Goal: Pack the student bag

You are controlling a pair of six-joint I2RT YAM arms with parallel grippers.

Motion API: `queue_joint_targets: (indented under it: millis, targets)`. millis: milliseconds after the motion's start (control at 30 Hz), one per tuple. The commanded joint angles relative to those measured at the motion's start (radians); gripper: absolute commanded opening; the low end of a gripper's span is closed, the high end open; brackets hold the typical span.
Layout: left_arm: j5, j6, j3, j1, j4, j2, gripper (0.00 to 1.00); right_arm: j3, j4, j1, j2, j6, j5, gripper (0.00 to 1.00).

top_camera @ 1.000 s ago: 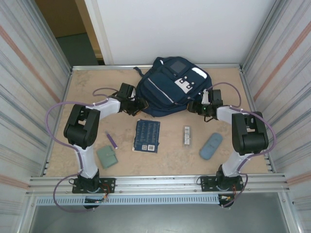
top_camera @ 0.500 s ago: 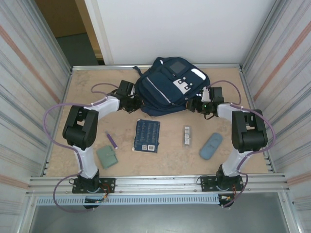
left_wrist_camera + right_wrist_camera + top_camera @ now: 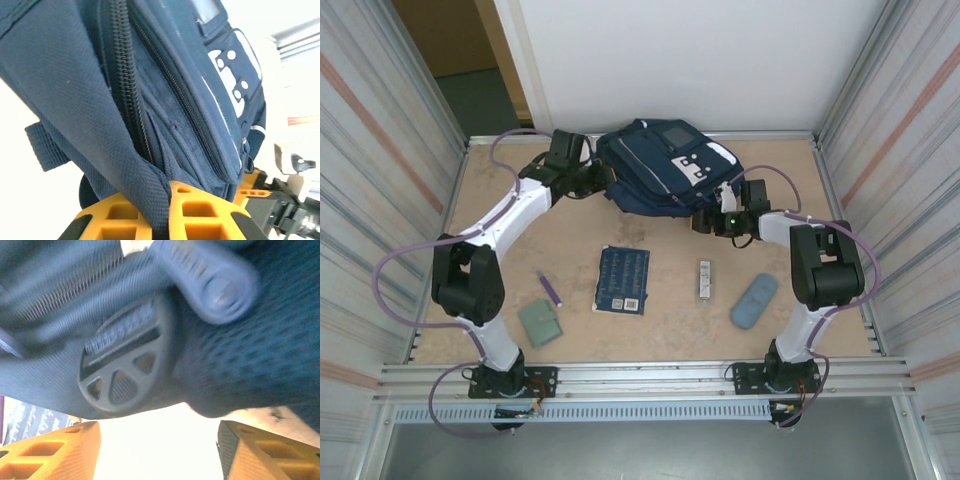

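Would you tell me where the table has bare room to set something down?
Bare table lies between the student bag and the blue book, and along the near edge between the book and the grey-blue pouch. It is crowded at the bag's flanks, by the left gripper and right gripper.

No word, brand or number is coming through legibly. The dark-blue book, lying at 6 o'clock from the student bag, is showing rows of pale print on its cover and two small white squares by its near edge, all too small to read. The white patch on the bag's front is carrying dark dots and bars rather than letters, and the left wrist view is showing no lettering on it either. The small silvery bar, at 3 o'clock from the book, is bearing dark marks too fine to make out.
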Motion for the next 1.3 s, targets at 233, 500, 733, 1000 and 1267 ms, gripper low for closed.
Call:
queue_joint_targets:
  millis: [233,500,733,1000,1267]
  targets:
    - [0.133,0.067,0.177,0.007,-0.022,-0.049,0.00,-0.065,0.098,0.051,-0.090,-0.112,0.040,0.61]
    - [0.124,0.083,0.194,0.009,-0.057,-0.055,0.00,-0.071,0.196,-0.026,-0.103,-0.048,-0.050,0.86]
    - [0.133,0.077,0.218,0.010,-0.077,-0.049,0.00,-0.058,0.208,-0.047,-0.081,-0.039,-0.116,0.81]
    - [0.211,0.052,0.247,0.010,-0.096,-0.025,0.00,-0.029,0.184,-0.031,-0.059,-0.070,-0.123,0.72]
    - [0.223,0.058,0.265,0.015,-0.139,-0.037,0.00,0.036,0.172,-0.047,0.008,-0.064,-0.174,0.50]
